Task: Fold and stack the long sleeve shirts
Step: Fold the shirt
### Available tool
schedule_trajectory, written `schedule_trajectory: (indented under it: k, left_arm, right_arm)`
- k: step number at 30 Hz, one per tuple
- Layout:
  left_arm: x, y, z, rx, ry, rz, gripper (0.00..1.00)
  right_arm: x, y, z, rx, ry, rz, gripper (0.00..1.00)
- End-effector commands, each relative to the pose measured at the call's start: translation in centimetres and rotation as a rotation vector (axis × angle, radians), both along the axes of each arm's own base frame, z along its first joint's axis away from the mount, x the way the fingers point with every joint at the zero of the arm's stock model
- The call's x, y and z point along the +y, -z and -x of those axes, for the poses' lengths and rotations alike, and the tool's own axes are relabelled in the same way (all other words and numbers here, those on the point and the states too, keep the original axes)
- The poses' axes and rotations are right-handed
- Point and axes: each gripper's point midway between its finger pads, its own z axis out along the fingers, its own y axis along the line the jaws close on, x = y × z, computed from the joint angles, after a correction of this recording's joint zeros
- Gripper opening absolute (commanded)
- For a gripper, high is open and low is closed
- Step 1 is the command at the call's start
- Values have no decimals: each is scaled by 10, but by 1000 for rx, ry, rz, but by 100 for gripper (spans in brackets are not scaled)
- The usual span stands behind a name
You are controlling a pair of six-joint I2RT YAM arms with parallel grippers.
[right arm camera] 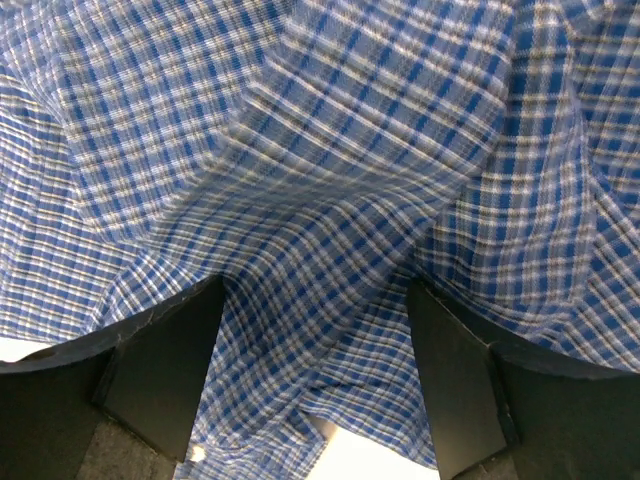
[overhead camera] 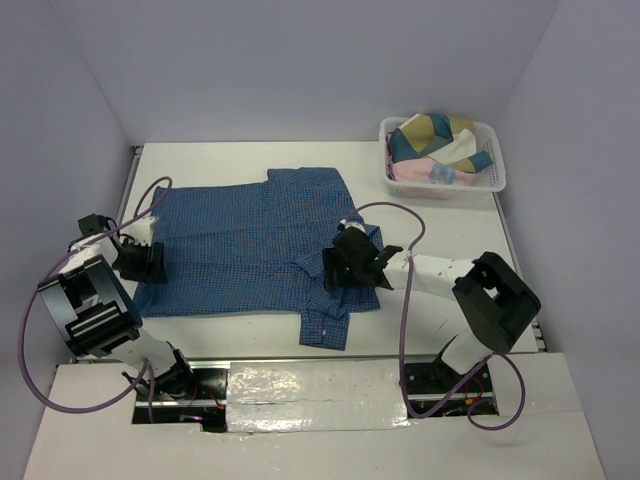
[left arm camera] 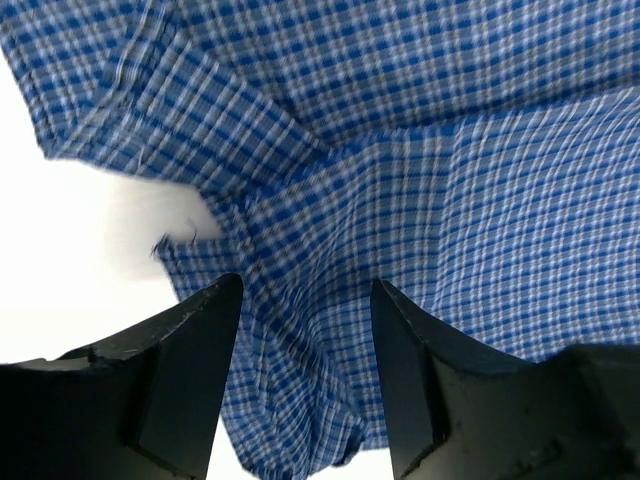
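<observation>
A blue fine-checked long sleeve shirt (overhead camera: 250, 245) lies spread on the white table, one sleeve (overhead camera: 332, 318) hanging toward the near edge. My left gripper (overhead camera: 152, 262) is at the shirt's left edge, open, with a fold of the cloth (left arm camera: 310, 330) lying between its fingers (left arm camera: 190, 370). My right gripper (overhead camera: 345, 262) is over the shirt's right part, open, with bunched cloth (right arm camera: 320, 300) between its fingers (right arm camera: 165, 370). More shirts (overhead camera: 435, 148) lie crumpled in a basket.
A white basket (overhead camera: 497, 180) stands at the back right of the table (overhead camera: 440, 230). Purple cables (overhead camera: 405, 290) loop from both arms over the table. Grey walls close in the table at the back and sides.
</observation>
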Motion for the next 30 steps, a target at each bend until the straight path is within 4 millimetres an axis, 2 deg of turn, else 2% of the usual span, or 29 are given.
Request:
schedule_trajectory:
  k: [1, 3, 5, 6, 7, 9, 10, 13, 17, 20, 23, 24, 25, 26, 27, 28, 30]
  left_arm:
    - [-11, -1, -14, -55, 17, 49, 65]
    - [-17, 5, -16, -43, 30, 59, 60]
    - [-21, 10, -14, -28, 35, 75, 45]
    - [-21, 15, -12, -12, 33, 81, 36]
    - [-21, 16, -11, -5, 34, 80, 16]
    - [-19, 18, -8, 14, 27, 70, 0]
    - [-18, 16, -8, 12, 26, 66, 0]
    - [-14, 6, -10, -14, 23, 47, 0]
    - [-2, -17, -18, -87, -1, -21, 0]
    - [6, -23, -19, -113, -25, -76, 0]
    - [11, -20, -17, -103, -34, -104, 0]
    - [10, -18, -15, -94, -31, -104, 0]
    - [9, -17, -14, -87, -18, -99, 0]
    - [-2, -13, -8, -59, 4, -46, 8]
    - [-6, -16, -8, -59, 36, -27, 41]
    - [-12, -17, -5, -56, 53, -2, 54]
    - [-18, -21, -3, -65, 67, 17, 68]
  right_arm:
    - [16, -6, -16, -25, -9, -40, 79]
    - [23, -6, -18, -22, -24, -63, 75]
    - [27, -3, -17, -17, -34, -85, 66]
    - [26, -3, -17, -14, -29, -87, 61]
    - [24, -3, -17, -15, -23, -88, 48]
    - [18, -10, -19, -30, -6, -102, 36]
    - [12, -10, -17, -30, 3, -100, 25]
    - [2, -24, -16, -66, 7, -105, 15]
    - [-2, -42, -14, -120, -62, -92, 14]
    - [-3, -51, -14, -158, -106, -100, 14]
    - [-5, -51, -15, -147, -127, -135, 26]
    - [-7, -44, -14, -126, -129, -139, 39]
    - [-14, -42, -20, -120, -104, -134, 49]
    - [-18, -38, -21, -108, -89, -123, 58]
    - [-25, -31, -25, -94, -60, -92, 66]
    - [-34, -26, -24, -71, -32, -61, 68]
    - [-48, -34, -30, -117, 29, 0, 69]
